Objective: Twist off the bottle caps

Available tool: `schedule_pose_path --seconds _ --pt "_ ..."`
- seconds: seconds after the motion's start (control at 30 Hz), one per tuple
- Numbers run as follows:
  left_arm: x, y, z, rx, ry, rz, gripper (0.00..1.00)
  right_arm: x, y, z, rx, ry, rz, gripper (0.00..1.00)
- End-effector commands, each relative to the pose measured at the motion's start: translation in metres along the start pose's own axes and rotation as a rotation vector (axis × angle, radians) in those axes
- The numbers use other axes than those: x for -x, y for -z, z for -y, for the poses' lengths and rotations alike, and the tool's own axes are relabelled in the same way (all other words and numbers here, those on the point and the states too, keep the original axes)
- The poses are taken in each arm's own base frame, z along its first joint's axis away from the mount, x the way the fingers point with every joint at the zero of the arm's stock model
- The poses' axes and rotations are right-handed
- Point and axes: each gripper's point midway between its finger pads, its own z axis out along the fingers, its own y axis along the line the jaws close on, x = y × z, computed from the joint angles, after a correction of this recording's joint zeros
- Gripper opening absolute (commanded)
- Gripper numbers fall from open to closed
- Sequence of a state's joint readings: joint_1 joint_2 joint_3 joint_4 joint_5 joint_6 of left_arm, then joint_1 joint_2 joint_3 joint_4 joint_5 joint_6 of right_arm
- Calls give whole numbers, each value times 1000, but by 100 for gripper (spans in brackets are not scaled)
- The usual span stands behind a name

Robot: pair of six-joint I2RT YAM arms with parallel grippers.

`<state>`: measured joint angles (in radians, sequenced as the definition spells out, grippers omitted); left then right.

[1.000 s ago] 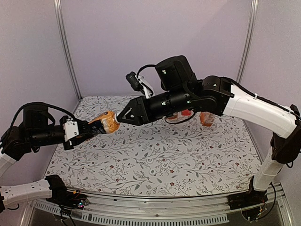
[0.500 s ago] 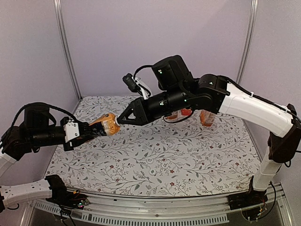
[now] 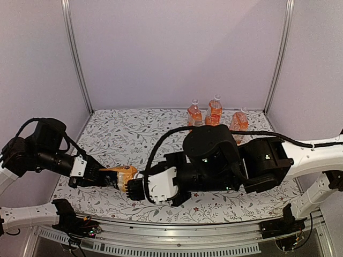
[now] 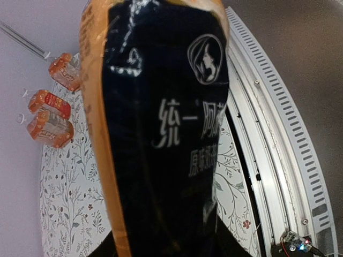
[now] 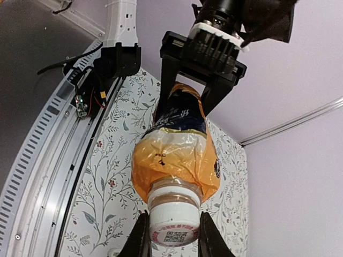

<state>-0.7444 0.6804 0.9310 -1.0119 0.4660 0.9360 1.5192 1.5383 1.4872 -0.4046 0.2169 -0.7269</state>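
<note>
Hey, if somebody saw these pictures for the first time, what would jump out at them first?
The dark-labelled bottle of milk tea, held sideways over the near left of the floral table between both arms. The left gripper clamps its body while the right gripper has its jaws shut on the white cap. Three more bottles stand at the far edge.

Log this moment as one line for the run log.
left gripper: shut on dark-labelled bottle | right gripper: shut on white cap | three other bottles: upright, capped, at rear
</note>
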Motion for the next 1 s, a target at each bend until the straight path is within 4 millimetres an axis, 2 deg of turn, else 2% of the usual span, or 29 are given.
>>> schedule_pose_path --seconds 0.0,0.1,0.23,0.37,0.6,0.63,0.67,0.73,0.77,0.9,0.97 --pt "-25 7 36 -130 43 -107 26 -15 39 44 -221 465 -169 0" --pt "-25 6 36 -129 48 -108 26 -6 43 43 -224 486 -135 0" --pt "-32 4 38 -129 45 -132 25 -19 46 36 -212 531 -156 0" --pt "-33 3 38 -133 36 -132 24 -17 51 34 -205 545 -128 0" --pt "-15 5 33 -135 67 -59 25 -6 29 19 -155 542 -67 0" --pt "-12 6 33 -137 75 -49 25 -4 25 18 -153 537 -58 7" --pt "-10 6 33 -135 83 -41 24 -1 22 18 -155 529 -49 20" --pt "-6 8 29 -120 91 -28 24 0 14 16 -158 508 -44 55" --pt "-5 8 27 -109 93 -23 24 0 13 18 -167 497 -44 68" --pt "-2 10 15 -46 106 -19 23 2 12 26 -197 386 -30 98" --pt "-4 8 4 6 121 -28 22 3 16 32 -204 271 -8 99"
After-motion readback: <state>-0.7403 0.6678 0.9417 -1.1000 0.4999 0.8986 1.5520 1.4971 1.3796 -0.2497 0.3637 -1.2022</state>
